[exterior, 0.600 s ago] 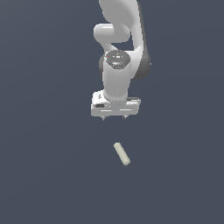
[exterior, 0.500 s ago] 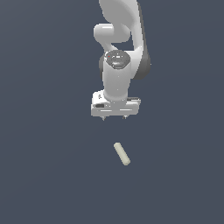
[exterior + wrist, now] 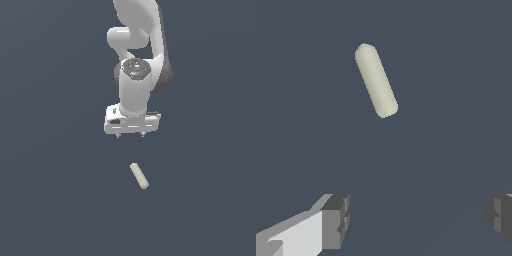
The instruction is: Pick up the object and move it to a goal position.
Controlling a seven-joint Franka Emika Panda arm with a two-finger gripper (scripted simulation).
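Note:
The object is a small cream peg point(image 3: 139, 176) with rounded ends, lying flat and slanted on the dark grey floor. It also shows in the wrist view point(image 3: 376, 80). My gripper point(image 3: 130, 135) hangs above the floor, behind the peg in the exterior view and a little toward that view's left. Its jaws are wide apart and empty; in the wrist view the two grey fingertips point(image 3: 336, 221) stand far apart with only floor between them, and the gripper point(image 3: 418, 217) is apart from the peg.
The white arm point(image 3: 137, 55) rises behind the gripper. The floor point(image 3: 50, 190) is a plain dark grey surface.

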